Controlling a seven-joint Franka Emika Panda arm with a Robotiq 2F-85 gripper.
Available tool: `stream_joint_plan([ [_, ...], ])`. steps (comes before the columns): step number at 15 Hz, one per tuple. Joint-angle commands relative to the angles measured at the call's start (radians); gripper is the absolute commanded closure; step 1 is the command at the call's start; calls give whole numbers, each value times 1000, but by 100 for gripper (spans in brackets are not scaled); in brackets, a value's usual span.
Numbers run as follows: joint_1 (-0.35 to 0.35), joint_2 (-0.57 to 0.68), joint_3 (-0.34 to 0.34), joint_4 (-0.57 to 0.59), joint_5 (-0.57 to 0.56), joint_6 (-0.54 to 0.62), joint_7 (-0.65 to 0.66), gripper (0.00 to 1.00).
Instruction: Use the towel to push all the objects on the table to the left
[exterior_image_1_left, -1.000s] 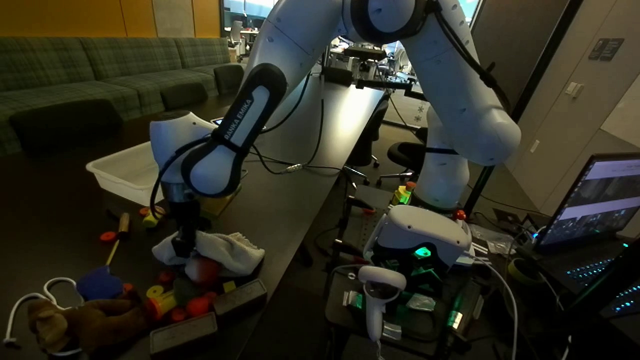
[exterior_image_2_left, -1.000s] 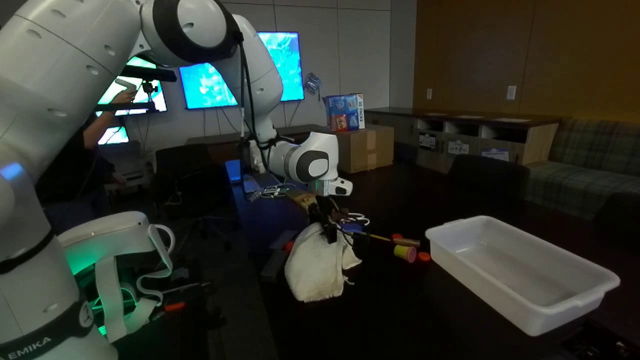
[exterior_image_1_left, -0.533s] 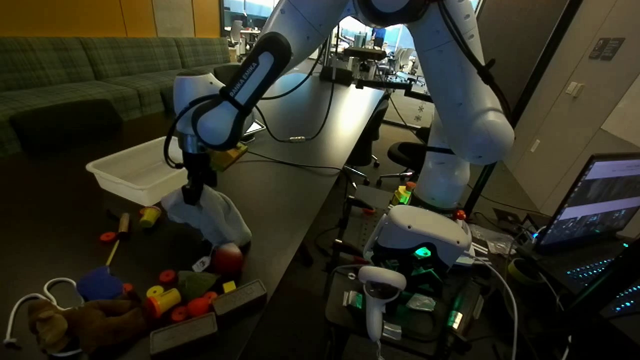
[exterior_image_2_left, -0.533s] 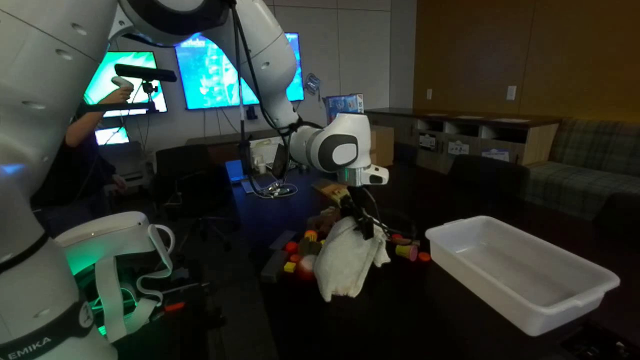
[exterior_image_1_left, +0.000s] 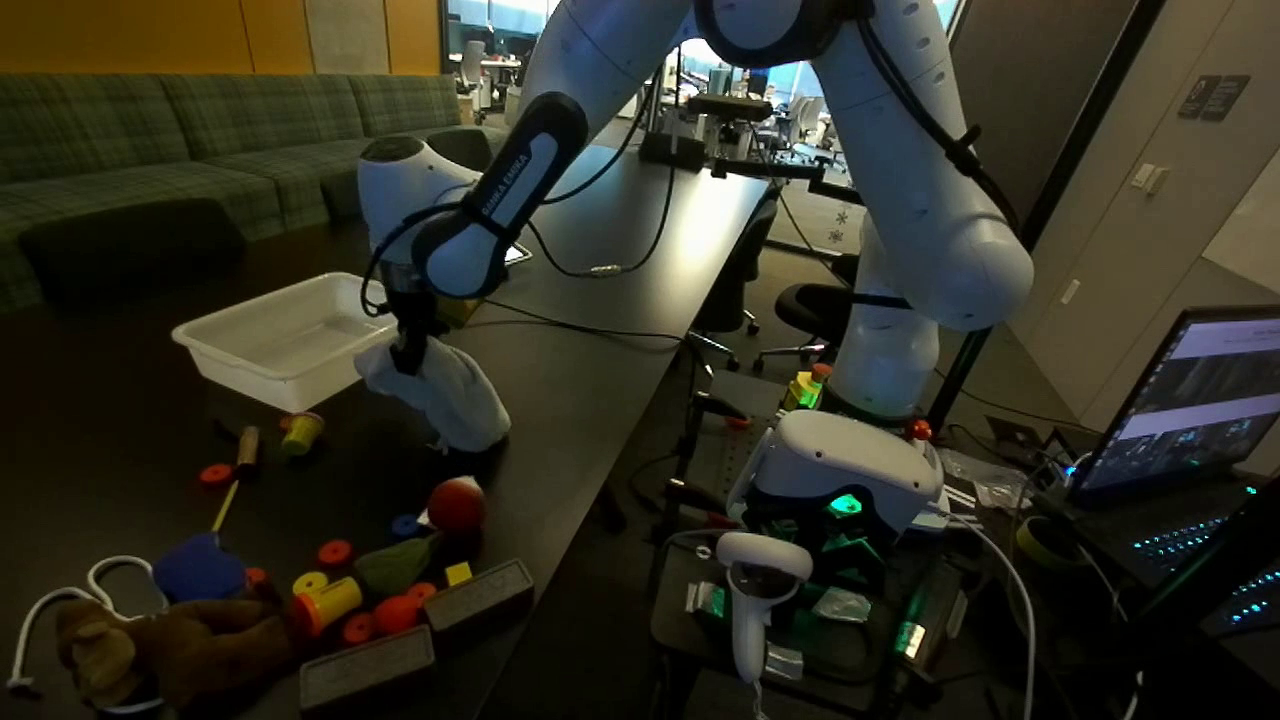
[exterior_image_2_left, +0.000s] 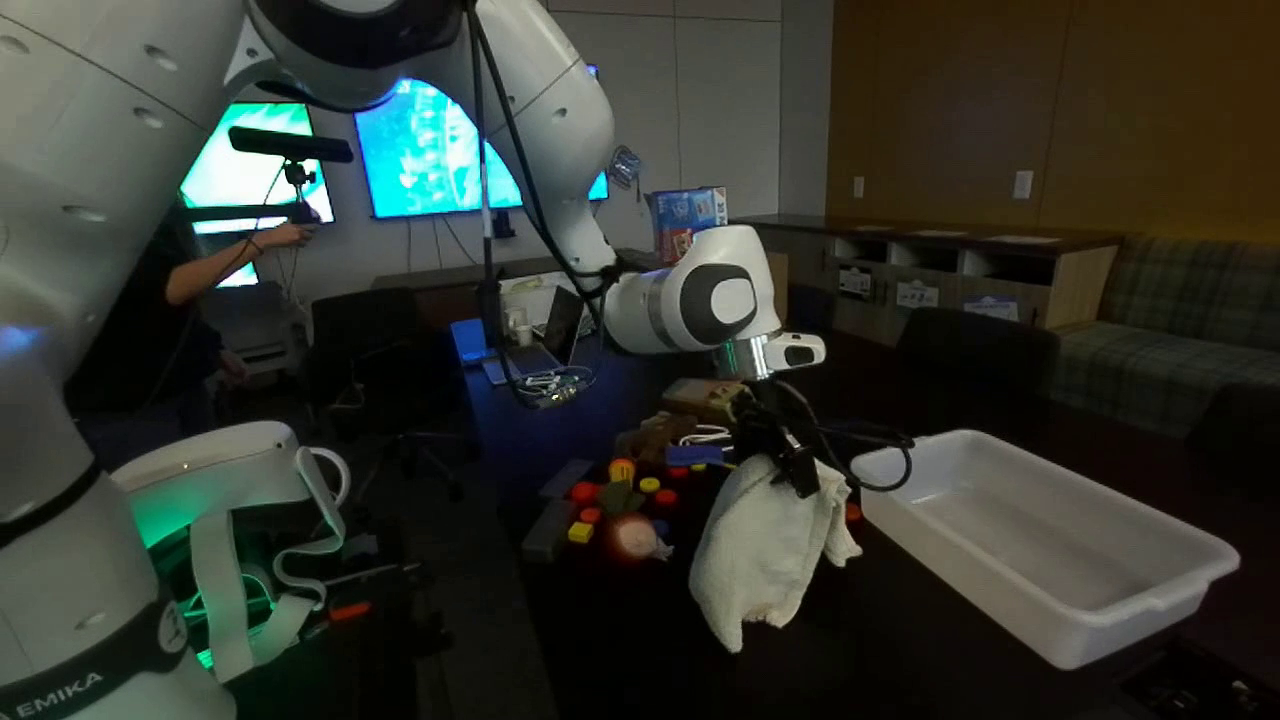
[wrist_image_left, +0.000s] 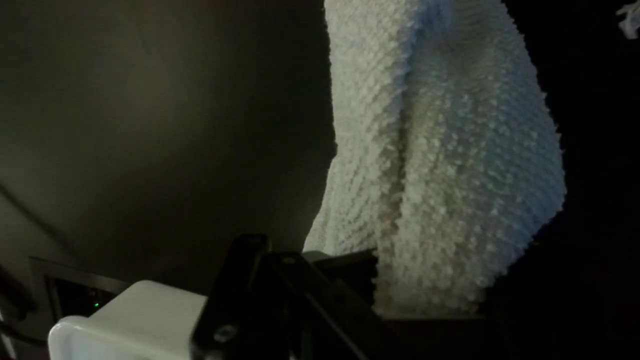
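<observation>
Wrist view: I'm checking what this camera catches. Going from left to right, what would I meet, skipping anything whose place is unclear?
White bin, lower left → white towel, mostly right of the middle → small pale scrap at the upper right edge, cut off and too little shown to identify.

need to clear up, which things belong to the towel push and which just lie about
Likely part of the job:
black gripper
white terry towel

Apparently just lying about:
brown plush toy
red-and-white rounded object
small yellow block
white VR headset
white handheld controller
dark open laptop
</observation>
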Motion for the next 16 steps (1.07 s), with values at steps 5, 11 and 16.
stream_joint_plan([
  [5, 188, 313, -118, 347, -139, -87, 252, 99],
  [11, 212, 524, -139, 648, -113, -261, 324, 99],
  [16, 166, 637, -126, 886, -97, -412, 346, 99],
])
